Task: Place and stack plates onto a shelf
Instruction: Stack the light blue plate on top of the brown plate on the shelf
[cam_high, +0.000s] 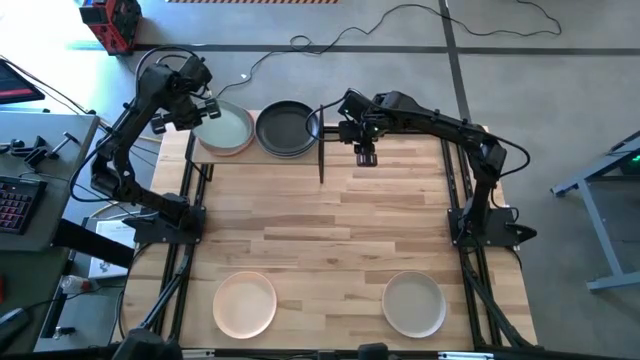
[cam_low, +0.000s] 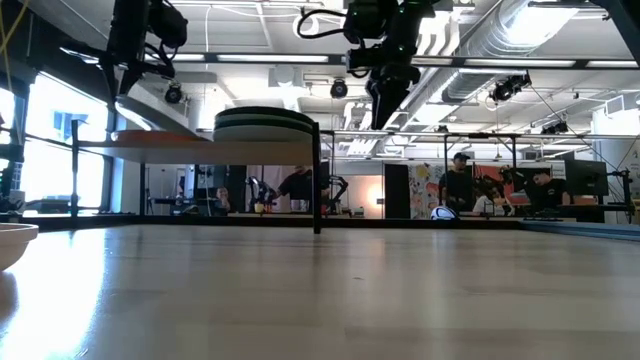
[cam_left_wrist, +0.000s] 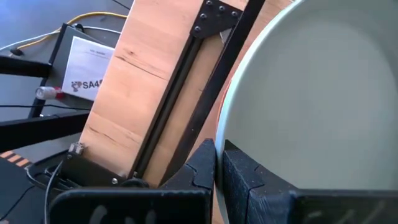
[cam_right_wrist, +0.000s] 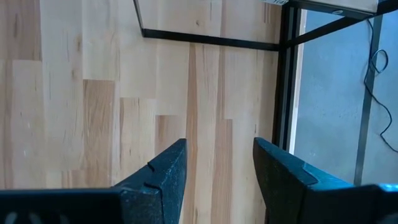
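The shelf (cam_high: 250, 152) stands at the table's far edge, left of centre. On its left half a pale green plate (cam_high: 224, 127) lies on a peach-pink plate (cam_high: 236, 150). On its right half sits a stack topped by a black plate (cam_high: 285, 128). My left gripper (cam_high: 205, 108) is at the green plate's far-left rim, shut on it. My right gripper (cam_high: 365, 152) hangs open above bare table to the right of the shelf, holding nothing. A peach-pink plate (cam_high: 245, 303) and a beige plate (cam_high: 414, 303) rest flat near the table's near edge. My left gripper pinches the pale green plate's rim (cam_left_wrist: 221, 140) between its two fingers (cam_left_wrist: 202, 169), at the plate's far-left side. It slants down onto the rim from the far left. The plate is tilted, its left side held up off the peach-pink plate (cam_left_wrist: 227, 84) beneath it.
The shelf's black legs (cam_low: 317, 180) stand on the table between the two arms. The middle of the table (cam_high: 330, 230) is bare wood. Cables, a red tool and a keyboard lie on the floor and bench around the table. People show in the room behind.
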